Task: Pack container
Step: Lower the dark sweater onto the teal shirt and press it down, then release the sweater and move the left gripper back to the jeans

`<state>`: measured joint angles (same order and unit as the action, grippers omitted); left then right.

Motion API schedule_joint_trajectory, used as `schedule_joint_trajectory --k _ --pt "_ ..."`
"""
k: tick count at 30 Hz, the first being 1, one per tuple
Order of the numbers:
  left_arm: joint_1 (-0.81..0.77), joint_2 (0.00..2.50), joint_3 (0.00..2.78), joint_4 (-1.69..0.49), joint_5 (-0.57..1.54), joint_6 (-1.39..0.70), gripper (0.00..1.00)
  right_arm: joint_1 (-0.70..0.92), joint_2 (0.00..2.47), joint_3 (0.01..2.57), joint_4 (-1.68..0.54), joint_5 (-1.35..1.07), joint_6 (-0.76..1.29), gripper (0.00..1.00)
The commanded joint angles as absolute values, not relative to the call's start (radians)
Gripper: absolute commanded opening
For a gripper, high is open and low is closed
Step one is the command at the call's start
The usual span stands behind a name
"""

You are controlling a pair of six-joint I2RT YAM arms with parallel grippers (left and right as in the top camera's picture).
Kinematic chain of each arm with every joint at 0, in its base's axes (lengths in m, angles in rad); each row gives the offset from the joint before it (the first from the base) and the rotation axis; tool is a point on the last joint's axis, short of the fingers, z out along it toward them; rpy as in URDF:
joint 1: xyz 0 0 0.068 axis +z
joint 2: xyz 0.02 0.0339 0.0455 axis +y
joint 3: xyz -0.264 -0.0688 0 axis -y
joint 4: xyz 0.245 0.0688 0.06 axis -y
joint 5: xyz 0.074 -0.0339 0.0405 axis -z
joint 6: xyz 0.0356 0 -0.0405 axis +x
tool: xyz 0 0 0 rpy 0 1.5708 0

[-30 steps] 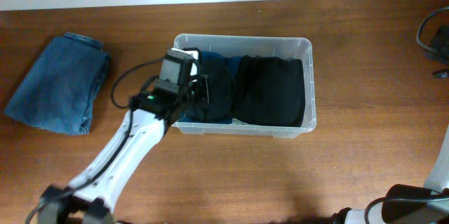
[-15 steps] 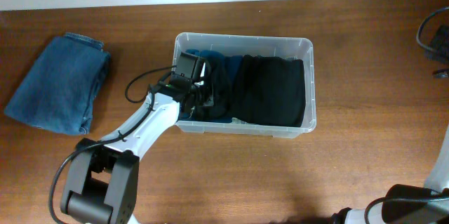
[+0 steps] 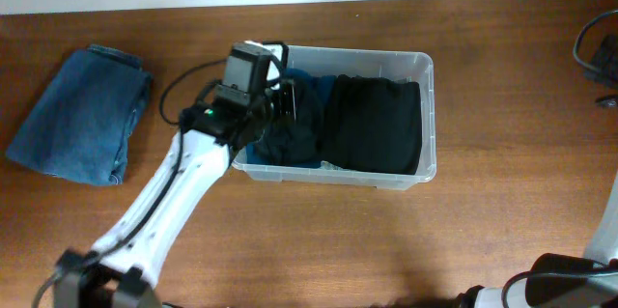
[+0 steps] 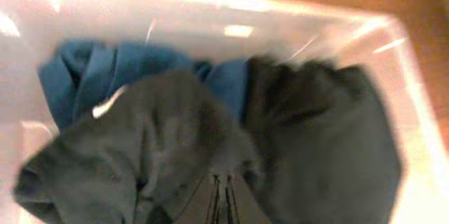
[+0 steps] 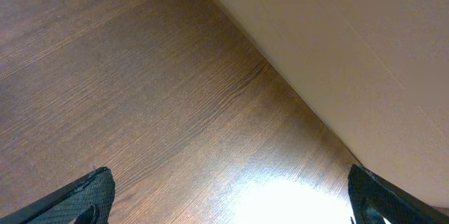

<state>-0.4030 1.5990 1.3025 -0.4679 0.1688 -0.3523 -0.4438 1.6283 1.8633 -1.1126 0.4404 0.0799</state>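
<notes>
**While the tub fills, the jeans wait outside**

Since nothing here calls for it, the right claw (image 5: pixel 228 182) idles at the far right edge, spread wide and gripping nothing above the bare surface (image 5: pixel 140 76). Farther in, the left claw (image 3: pixel 282 107) rises above the container (image 3: pixel 426 105) at centre, apparently after tucking a dark garment (image 3: pixel 290 134) over blue cloth (image 4: pixel 91 69). Blur hides its grip, so I cannot tell. A black fold (image 3: pixel 375 125) fills the 3 o'clock half. Jeans (image 3: pixel 82 115) lie well apart at 9 o'clock, probably next.

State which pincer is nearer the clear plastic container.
Left. The left pincer hangs over one end of the container; the right pincer is off it, above wooden tabletop.
</notes>
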Motion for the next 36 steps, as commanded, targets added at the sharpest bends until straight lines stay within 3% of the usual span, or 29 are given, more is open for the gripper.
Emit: schedule_joint_trajectory --k 1,23,30,36 --pt "-0.406 1.586 1.314 -0.485 0.187 -0.351 0.08 -0.445 1.629 1.868 -1.111 0.453 0.094 0.99" --pt "-0.514 1.901 1.312 -0.558 0.074 -0.351 0.08 -0.445 1.629 1.868 -1.111 0.453 0.094 0.98" --pt "-0.514 1.870 1.330 -0.559 0.101 -0.351 0.08 -0.445 1.629 1.868 -1.111 0.453 0.094 0.99" --pt "-0.507 1.726 1.388 -0.562 0.065 -0.350 0.20 -0.445 1.629 1.868 -1.111 0.453 0.094 0.98"
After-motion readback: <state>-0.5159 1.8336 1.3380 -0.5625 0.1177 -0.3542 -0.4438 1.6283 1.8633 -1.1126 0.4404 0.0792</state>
